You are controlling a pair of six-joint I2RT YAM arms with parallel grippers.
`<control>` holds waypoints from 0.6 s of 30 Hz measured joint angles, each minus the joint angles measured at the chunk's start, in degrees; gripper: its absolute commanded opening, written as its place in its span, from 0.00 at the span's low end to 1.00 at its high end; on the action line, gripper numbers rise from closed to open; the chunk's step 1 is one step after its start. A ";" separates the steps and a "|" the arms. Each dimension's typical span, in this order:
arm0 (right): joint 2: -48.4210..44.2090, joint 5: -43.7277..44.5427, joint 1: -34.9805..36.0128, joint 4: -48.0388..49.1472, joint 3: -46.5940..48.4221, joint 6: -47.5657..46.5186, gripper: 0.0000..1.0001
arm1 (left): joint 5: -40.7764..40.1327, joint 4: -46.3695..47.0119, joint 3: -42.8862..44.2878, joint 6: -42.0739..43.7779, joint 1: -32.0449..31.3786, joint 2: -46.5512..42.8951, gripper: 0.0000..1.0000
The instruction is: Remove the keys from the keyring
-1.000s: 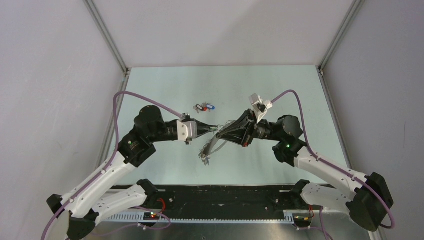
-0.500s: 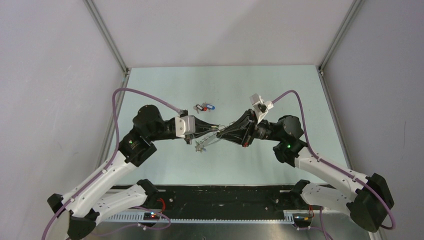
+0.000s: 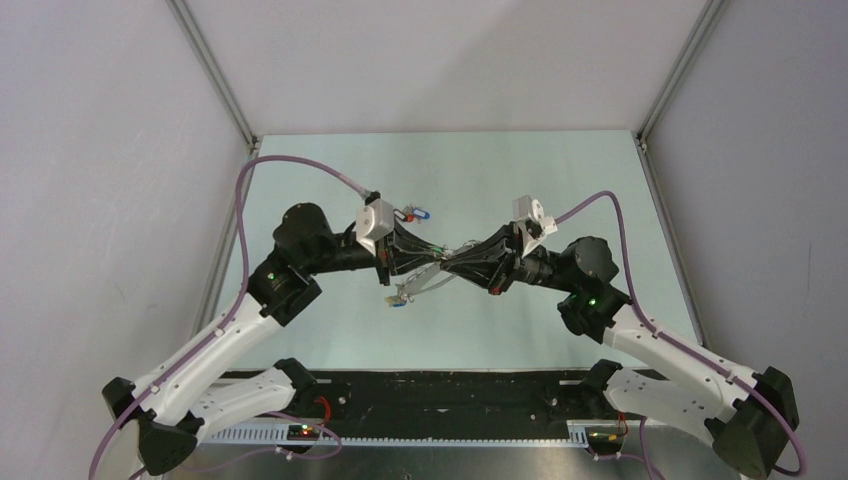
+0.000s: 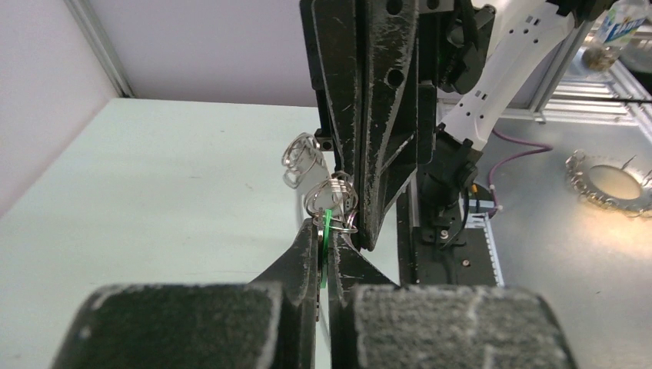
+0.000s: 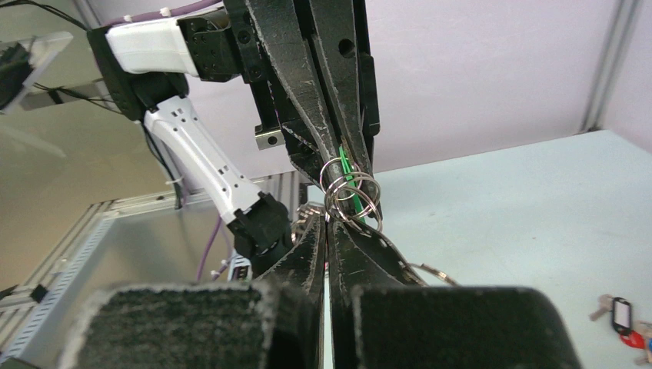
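Note:
The keyring [image 3: 421, 283], a dull hoop fringed with small silver rings, hangs in the air between my two grippers. My left gripper [image 3: 430, 256] is shut on a green-headed key [image 4: 326, 229] that hangs from the small rings [image 4: 333, 198]. My right gripper [image 3: 449, 263] meets it tip to tip and is shut on the keyring beside those rings [image 5: 352, 197]. A stretch of the hoop [image 5: 425, 269] curves off to the left of my right fingers. A blue-headed key [image 3: 398, 303] dangles at the hoop's low end.
A loose cluster of coloured-headed keys [image 3: 414, 213] lies on the pale green table [image 3: 560, 180] behind the left wrist; it also shows in the right wrist view [image 5: 620, 317]. Grey walls close in the left, right and far sides.

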 measured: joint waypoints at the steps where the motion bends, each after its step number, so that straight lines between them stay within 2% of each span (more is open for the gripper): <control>1: -0.48 0.83 0.24 -0.81 -0.07 -0.94 0.00 | 0.02 0.24 0.07 -0.83 0.09 0.26 0.00; 5: -2.82 5.11 1.33 -1.14 -1.86 -3.78 0.00 | 0.07 1.16 0.07 -3.54 0.33 1.09 0.00; 10: -5.73 10.84 2.71 3.91 -6.75 -4.79 0.00 | 0.20 1.51 -0.42 -4.81 0.24 1.25 0.00; 18: -5.77 14.73 3.45 10.19 -10.12 -4.22 0.00 | 0.00 4.59 -2.19 -6.73 0.26 1.49 0.00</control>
